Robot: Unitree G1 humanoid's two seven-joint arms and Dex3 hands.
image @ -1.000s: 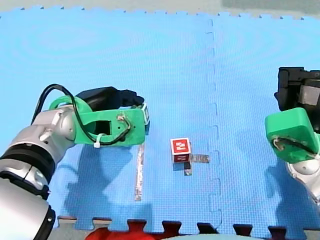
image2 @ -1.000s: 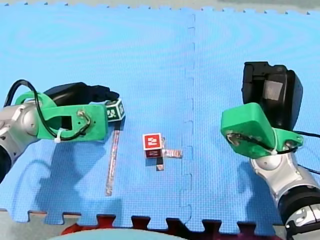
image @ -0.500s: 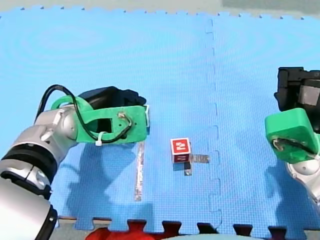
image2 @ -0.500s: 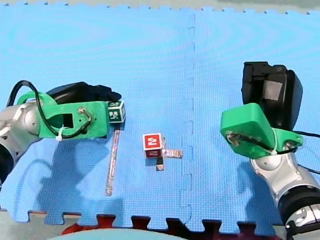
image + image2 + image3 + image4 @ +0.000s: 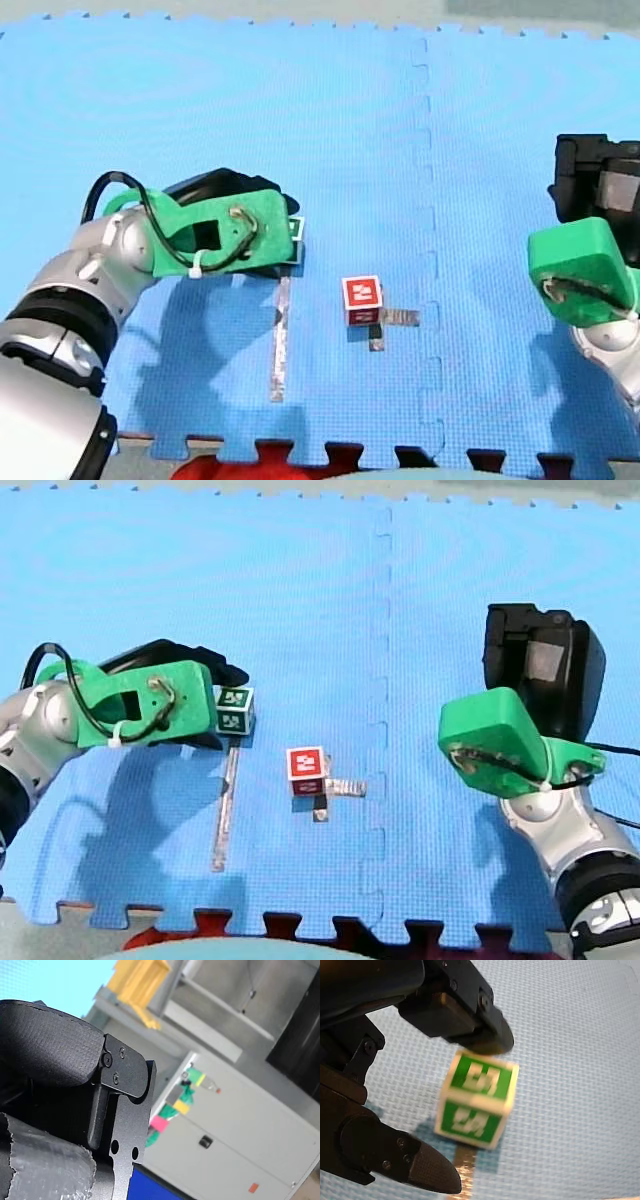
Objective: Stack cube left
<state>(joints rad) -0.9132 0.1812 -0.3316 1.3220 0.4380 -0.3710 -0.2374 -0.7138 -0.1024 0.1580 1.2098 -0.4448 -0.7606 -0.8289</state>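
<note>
Second head view: green cube [image 5: 234, 710] beside left hand [image 5: 200, 664] (right hand [image 5: 535, 670] opposite).

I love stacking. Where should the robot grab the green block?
Probably hold the green block by two opposite flat sides, from the left, where the left hand is. It looks upright on the mat, red block apart to its right; the right hand is far right.

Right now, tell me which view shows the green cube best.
Second wrist view: the green cube is close, two marker faces showing. Both head views show it small beside the left hand, partly hidden in the first.
</note>
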